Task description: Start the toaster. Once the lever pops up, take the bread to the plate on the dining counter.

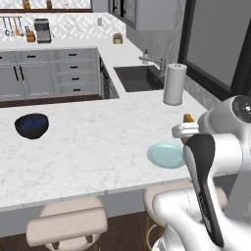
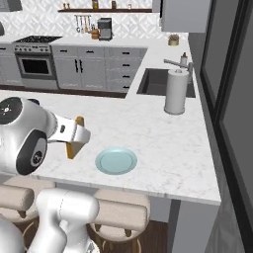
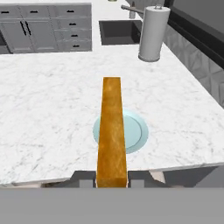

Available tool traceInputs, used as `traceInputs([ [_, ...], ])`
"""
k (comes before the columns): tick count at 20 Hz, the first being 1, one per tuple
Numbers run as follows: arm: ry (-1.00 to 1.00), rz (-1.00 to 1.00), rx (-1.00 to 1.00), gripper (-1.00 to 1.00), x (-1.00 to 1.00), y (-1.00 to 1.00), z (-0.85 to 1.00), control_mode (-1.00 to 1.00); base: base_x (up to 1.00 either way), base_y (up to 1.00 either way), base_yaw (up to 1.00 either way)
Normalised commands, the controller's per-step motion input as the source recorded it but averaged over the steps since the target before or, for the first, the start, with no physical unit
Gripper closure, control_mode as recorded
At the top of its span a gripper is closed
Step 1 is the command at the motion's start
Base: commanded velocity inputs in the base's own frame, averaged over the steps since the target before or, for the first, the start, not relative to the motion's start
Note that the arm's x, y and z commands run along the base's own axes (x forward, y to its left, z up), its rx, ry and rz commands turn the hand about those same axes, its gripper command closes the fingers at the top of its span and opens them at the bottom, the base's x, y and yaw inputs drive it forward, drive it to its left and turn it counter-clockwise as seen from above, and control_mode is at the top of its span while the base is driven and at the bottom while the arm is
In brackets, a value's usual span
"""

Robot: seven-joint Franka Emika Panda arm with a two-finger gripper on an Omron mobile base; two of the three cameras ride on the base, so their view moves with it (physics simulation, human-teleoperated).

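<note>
Item: the bread (image 3: 112, 131), one orange-tan slice, seen edge-on in the hand view. It was pinched between the two dark finger tips of the gripper (image 3: 112, 179), which were closed against its sides. Held in the air, not resting on anything.

Item: the gripper (image 2: 74, 141), on the white arm, stood above the near edge of the dining counter (image 1: 88, 147), just beside the plate and a little short of it. In the left base view the top corner of the bread (image 1: 188, 118) showed behind the arm's wrist.

Item: the plate (image 2: 116, 161), round, pale blue-white, lay bare on the marble near the counter's front edge. In the hand view the slice crossed in front of the plate (image 3: 135, 131), so the plate lay ahead and below.

Item: a dark bowl of blue berries (image 1: 32, 125), well apart to the left. A paper towel roll (image 2: 176, 91) stood by the sink (image 2: 160, 81), beyond the plate.

Status, as judged: bread out of the toaster and carried to the dining counter. Remaining: bring it over the plate, lower it, let go.
</note>
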Motion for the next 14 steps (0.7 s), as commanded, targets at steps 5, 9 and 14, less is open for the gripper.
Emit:
traceInputs([
  [5, 0.0, 0.08, 0.09, 1.0, 0.79, -0.2, -0.15, -1.0, 0.0, 0.0, 0.0],
  [9, 0.0, 0.09, 0.12, 1.0, 0.66, -0.29, -0.49, -1.0, 0.0, 0.0, 0.0],
  [14, 0.0, 0.09, 0.13, 1.0, 0.64, -0.16, -0.44, -1.0, 0.0, 0.0, 0.0],
])
